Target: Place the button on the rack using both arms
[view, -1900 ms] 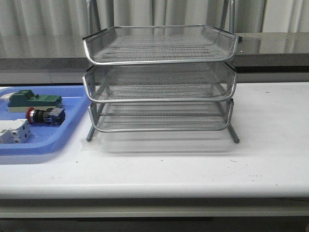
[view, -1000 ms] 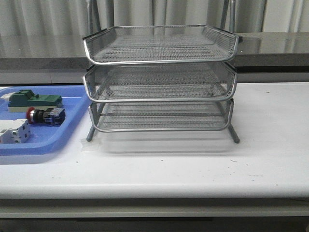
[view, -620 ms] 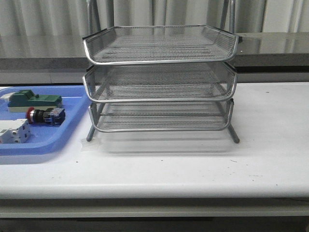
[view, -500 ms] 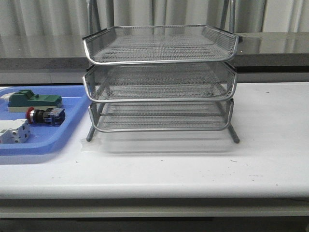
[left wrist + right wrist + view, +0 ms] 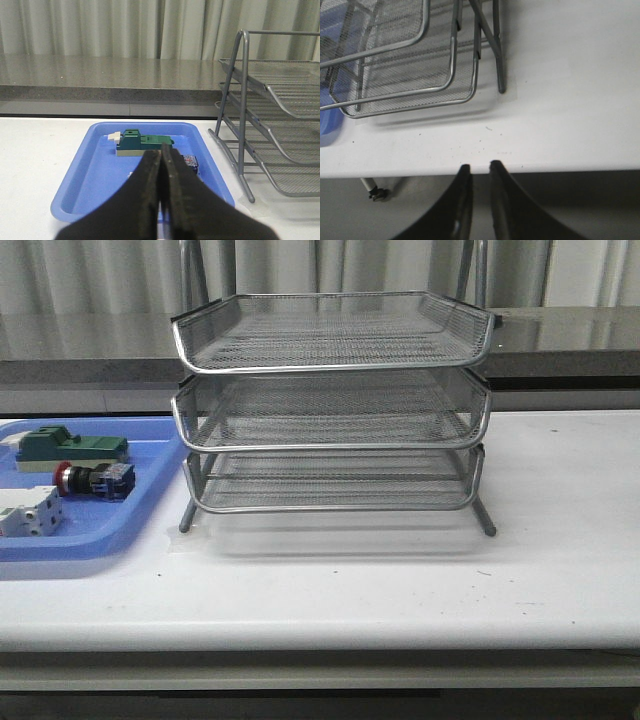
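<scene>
One red-capped push-button switch [image 5: 93, 479] is lying in one flat blue plastic tray [image 5: 120, 530], between one green block [image 5: 70, 447] and one white block [image 5: 28, 512], beside one three-tier silver wire-mesh rack [image 5: 330, 405]. Left gripper [image 5: 160, 152] is showing fingers pressed together, empty; right gripper [image 5: 477, 167] is showing a narrow gap, empty.

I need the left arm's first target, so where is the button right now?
In the front view the button lies in the blue tray left of the rack, between the green block and the white block.
</scene>
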{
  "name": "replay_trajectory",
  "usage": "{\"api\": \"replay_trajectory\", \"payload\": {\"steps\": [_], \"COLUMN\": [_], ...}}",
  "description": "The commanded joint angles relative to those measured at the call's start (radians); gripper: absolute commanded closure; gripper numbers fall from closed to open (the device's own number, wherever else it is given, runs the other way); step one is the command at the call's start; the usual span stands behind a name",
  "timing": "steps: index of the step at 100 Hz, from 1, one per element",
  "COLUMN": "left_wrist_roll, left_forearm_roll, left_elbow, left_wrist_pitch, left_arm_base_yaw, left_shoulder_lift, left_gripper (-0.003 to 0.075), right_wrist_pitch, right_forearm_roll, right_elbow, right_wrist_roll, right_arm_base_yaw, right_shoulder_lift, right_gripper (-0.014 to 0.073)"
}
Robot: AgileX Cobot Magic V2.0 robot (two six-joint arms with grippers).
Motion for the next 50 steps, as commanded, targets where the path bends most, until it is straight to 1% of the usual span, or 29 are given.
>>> {"api": "replay_trajectory", "payload": {"steps": [1, 6, 9, 14, 17, 26, 27, 28, 31, 42, 50], "left_wrist_roll": [-0.010, -0.010, -0.010, -0.010, -0.010, -0.010, -0.010, -0.010, -0.010, -0.010, -0.010], "left_forearm_roll": [-0.007, -0.007, -0.007, -0.007, -0.007, -0.007, -0.007, -0.007, -0.007, -0.007, -0.007], "left_elbow": [0.047, 0.047, 0.047, 0.047, 0.047, 0.047, 0.047, 0.047, 0.047, 0.047, 0.047], "left_wrist_pitch": [-0.081, -0.081, -0.081, -0.081, -0.081, -0.081, -0.081, -0.081, -0.081, -0.081, -0.081], "left_arm_base_yaw": [0.002, 0.002, 0.002, 0.002, 0.002, 0.002, 0.002, 0.002, 0.002, 0.002, 0.002], "left_shoulder_lift": [-0.031, -0.031, -0.031, -0.031, -0.031, -0.031, -0.031, -0.031, -0.031, -0.031, -0.031], "left_gripper": [0.0740, 0.0740, 0.0740, 0.0740, 0.0740, 0.0740, 0.0740, 0.0740, 0.0740, 0.0740, 0.0740], "right_wrist_pitch": [-0.036, -0.044, -0.052, -0.072, -0.085, -0.121, -0.123, -0.127, -0.136, -0.149, -0.154], "right_forearm_roll": [0.061, 0.084, 0.100, 0.144, 0.168, 0.312, 0.312, 0.347, 0.394, 0.569, 0.670], "right_elbow": [-0.037, -0.037, -0.037, -0.037, -0.037, -0.037, -0.037, -0.037, -0.037, -0.037, -0.037], "right_wrist_roll": [-0.003, -0.007, -0.023, -0.055, -0.078, -0.190, -0.199, -0.217, -0.254, -0.412, -0.508], "right_arm_base_yaw": [-0.005, -0.002, 0.003, 0.012, 0.018, 0.038, 0.038, 0.041, 0.046, 0.054, 0.054], "right_shoulder_lift": [0.025, 0.040, 0.051, 0.067, 0.074, 0.115, 0.119, 0.126, 0.142, 0.216, 0.269], "right_gripper": [0.0282, 0.0190, 0.0162, 0.0138, 0.0139, 0.0139, 0.0139, 0.0139, 0.0139, 0.0139, 0.0139]}}
